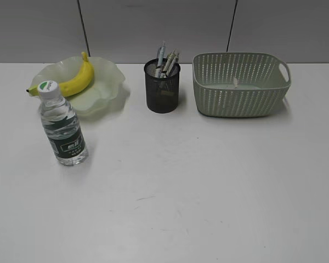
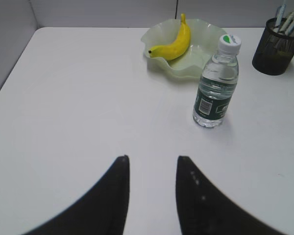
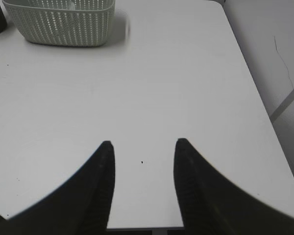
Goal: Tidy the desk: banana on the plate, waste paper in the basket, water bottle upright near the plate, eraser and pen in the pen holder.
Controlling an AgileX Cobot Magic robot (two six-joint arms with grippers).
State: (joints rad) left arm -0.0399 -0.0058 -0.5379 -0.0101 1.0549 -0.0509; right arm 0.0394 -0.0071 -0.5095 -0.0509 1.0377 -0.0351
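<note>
Grippers both empty, jaws apart: left gripper and right gripper hover over bare desk near its front edge. Banana on plate at back left, water bottle upright just in front. Pen holder mid-back, basket back right. Risk: a left reach could clip the bottle and topple it. Label print unreadable.

Yellow banana on pale green plate; perforated sage-green basket (black mesh pen holder, perhaps bluish pens).
</note>
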